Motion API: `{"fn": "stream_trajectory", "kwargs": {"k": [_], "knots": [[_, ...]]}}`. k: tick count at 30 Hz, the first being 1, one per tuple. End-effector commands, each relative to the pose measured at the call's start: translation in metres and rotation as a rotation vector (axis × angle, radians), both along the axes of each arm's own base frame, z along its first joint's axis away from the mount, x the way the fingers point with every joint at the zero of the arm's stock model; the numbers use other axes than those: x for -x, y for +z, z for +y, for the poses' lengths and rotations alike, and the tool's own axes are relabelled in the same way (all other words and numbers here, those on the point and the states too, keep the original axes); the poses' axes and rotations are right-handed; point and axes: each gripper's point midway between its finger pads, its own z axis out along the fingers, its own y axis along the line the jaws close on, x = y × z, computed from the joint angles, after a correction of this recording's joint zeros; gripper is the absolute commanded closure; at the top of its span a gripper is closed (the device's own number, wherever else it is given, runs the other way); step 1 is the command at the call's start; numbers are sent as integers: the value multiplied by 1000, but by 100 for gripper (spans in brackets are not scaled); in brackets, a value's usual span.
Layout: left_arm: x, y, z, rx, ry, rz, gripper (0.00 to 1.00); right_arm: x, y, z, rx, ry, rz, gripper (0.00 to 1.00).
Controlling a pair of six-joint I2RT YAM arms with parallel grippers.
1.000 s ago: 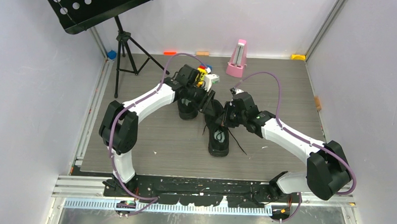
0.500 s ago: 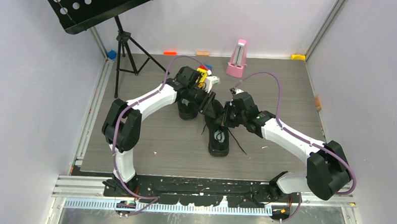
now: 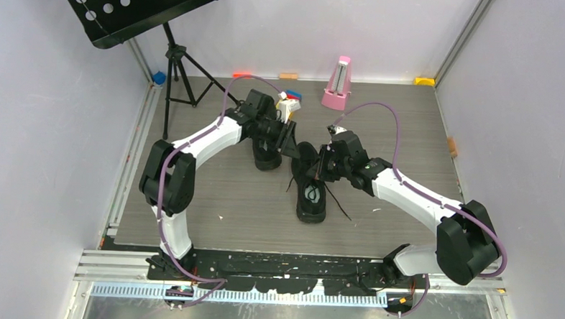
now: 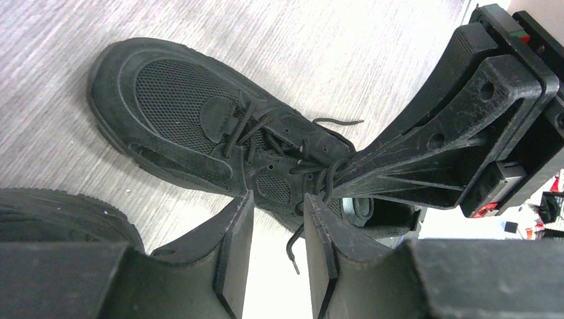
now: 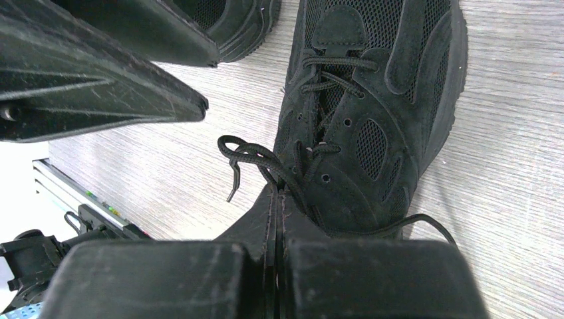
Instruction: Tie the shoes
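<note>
Two black shoes lie mid-table. The near shoe (image 3: 311,195) shows its pale insole; the far shoe (image 3: 267,157) lies partly under my left arm. My right gripper (image 3: 321,167) is shut on the near shoe's laces (image 5: 266,163) by its top eyelets, its tips (image 5: 278,197) against the shoe (image 5: 379,113). My left gripper (image 3: 292,142) is open, its jaws (image 4: 276,206) just above the same shoe (image 4: 193,119). A loose lace end (image 4: 292,256) hangs between its fingers without touching them. The right gripper shows there too (image 4: 336,178).
A pink metronome (image 3: 336,83) stands at the back. A black music stand (image 3: 142,2) on a tripod (image 3: 179,79) fills the back left. Coloured blocks (image 3: 289,99) lie behind my left wrist. Walls close in on both sides.
My left arm has drawn back a little. The right arm and both shoes have not moved.
</note>
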Motion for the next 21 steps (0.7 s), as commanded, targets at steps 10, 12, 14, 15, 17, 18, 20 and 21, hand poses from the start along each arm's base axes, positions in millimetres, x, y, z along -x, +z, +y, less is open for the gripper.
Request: {"fn": "stream_trajectory", "kwargs": {"k": [10, 12, 14, 15, 17, 18, 20, 21], "knots": [[26, -2, -14, -2, -120, 1, 63, -10, 20, 8, -30, 16, -53, 100], [26, -1, -16, 0, -124, -2, 63, -10, 21, 8, -31, 16, -54, 100], [26, -2, -17, -1, -126, -1, 63, -11, 20, 8, -30, 17, -54, 100], [26, -3, -18, -2, -128, -2, 64, -11, 20, 8, -30, 16, -54, 100], [26, -5, -21, -4, -135, 2, 66, -11, 21, 9, -32, 18, -54, 100], [26, -5, -22, -4, -138, 3, 66, -12, 21, 10, -33, 18, -54, 100], [26, -7, -24, -10, -140, 6, 66, -12, 22, 10, -35, 20, -55, 100], [26, -8, -24, -10, -141, 7, 66, -12, 23, 10, -36, 20, -56, 100]]}}
